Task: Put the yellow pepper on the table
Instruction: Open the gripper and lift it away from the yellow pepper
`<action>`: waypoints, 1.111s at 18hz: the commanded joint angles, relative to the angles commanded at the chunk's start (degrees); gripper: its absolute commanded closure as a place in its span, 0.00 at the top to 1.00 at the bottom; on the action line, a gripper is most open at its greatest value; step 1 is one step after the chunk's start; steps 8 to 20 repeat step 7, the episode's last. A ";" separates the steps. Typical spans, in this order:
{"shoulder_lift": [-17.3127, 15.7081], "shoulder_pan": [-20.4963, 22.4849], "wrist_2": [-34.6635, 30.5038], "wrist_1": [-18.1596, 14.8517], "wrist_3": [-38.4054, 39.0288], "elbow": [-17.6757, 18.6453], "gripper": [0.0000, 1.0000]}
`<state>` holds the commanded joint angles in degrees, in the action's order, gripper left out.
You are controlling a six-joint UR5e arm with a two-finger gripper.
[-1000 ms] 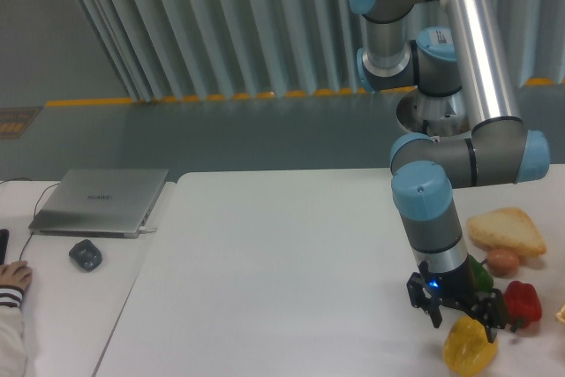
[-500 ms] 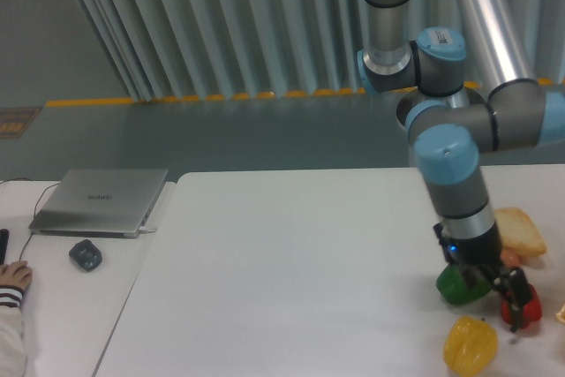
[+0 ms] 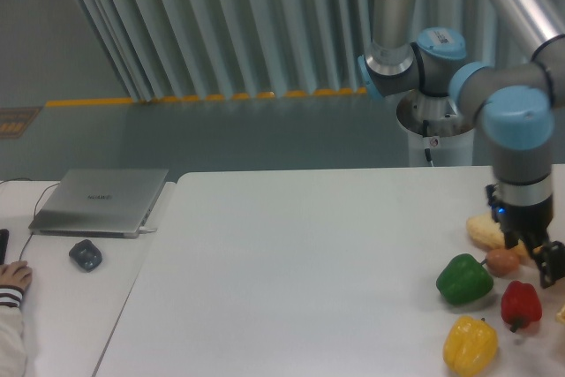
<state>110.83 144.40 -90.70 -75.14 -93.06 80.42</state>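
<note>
Your yellow pepper (image 3: 470,345) now sits free on the white desk (image 3: 291,271), near its front right corner, just below the green pepper (image 3: 464,278) and left of the red pepper (image 3: 521,304). A second ago the end effector (image 3: 528,252) hung right over it; since then it has swung away to the right and lifted, and now sits by the bread (image 3: 485,231). Its fingers are spread. The placing looks done.
</note>
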 joint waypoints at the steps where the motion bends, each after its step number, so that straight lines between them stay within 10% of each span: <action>1: -0.09 0.18 -0.35 -0.35 -0.63 0.09 1.00; 20: -0.71 1.67 0.35 0.08 -0.98 0.79 1.00</action>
